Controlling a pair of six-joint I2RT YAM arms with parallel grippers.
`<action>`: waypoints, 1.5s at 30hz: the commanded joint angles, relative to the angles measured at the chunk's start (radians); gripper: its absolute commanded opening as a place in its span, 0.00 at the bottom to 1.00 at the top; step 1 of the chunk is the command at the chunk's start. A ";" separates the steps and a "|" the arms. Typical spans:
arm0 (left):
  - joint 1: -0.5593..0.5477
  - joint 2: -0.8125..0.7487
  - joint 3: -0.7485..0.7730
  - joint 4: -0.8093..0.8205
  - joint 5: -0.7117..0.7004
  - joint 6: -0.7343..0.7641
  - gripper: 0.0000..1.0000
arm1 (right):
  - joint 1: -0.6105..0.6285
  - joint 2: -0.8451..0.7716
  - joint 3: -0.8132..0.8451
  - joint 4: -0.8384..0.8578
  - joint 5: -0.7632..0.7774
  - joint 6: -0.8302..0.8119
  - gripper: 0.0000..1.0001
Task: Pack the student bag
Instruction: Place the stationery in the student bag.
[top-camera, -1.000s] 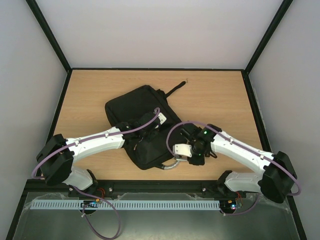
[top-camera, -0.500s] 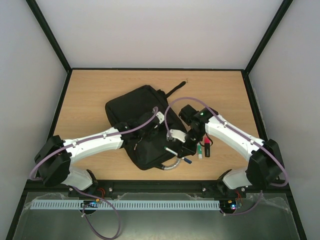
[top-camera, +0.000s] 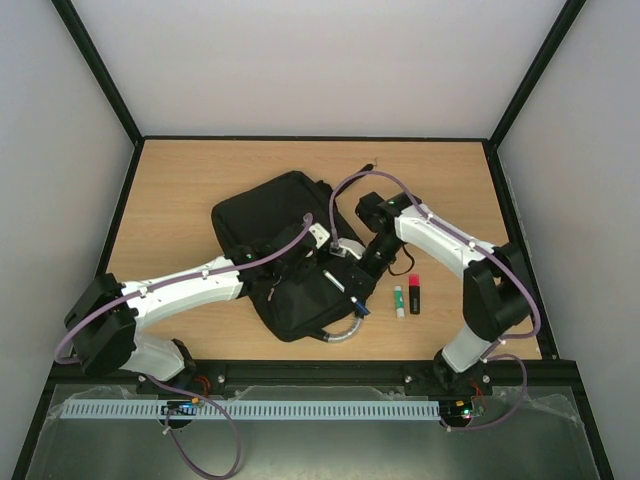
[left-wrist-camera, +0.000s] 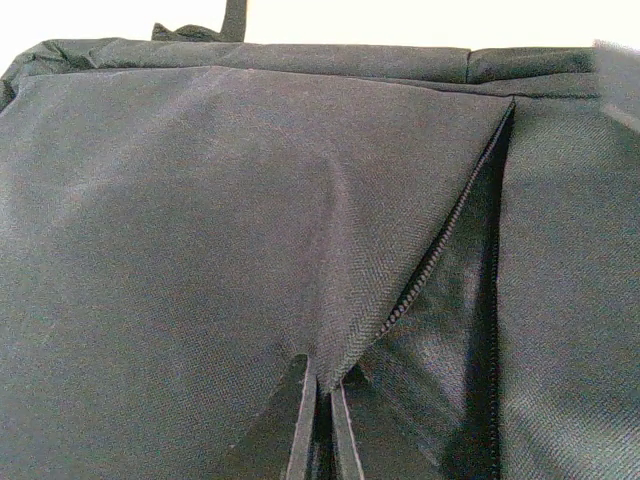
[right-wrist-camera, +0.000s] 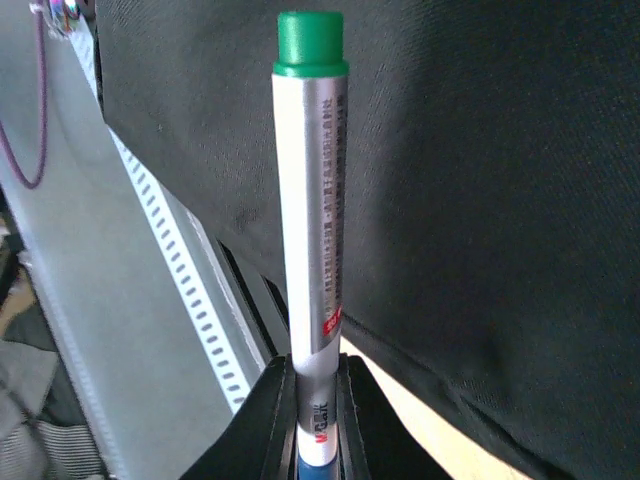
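Pinching fabric of the student bag (top-camera: 262, 212) with our left gripper (left-wrist-camera: 320, 425), we should slide the marker (right-wrist-camera: 308, 200), clamped in our right gripper (right-wrist-camera: 315, 395), into its zipper gap (left-wrist-camera: 450, 320).

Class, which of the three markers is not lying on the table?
The silver green-capped marker, clamped in the right gripper at the bag; the white-green marker and black-red marker lie on the table.

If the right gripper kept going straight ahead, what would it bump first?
Probably the student bag: the right gripper holds a green-capped marker pointing at its black fabric, so the cap would touch first. Depth is unclear.
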 joint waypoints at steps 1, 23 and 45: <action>-0.012 -0.045 0.002 0.046 0.012 -0.020 0.02 | -0.001 0.066 0.060 -0.065 -0.105 0.087 0.01; -0.012 -0.059 0.001 0.036 0.098 0.060 0.02 | -0.019 0.292 0.264 0.058 -0.024 0.365 0.03; -0.013 -0.072 -0.016 0.046 0.069 0.060 0.02 | -0.024 -0.027 0.052 0.130 0.113 0.052 0.42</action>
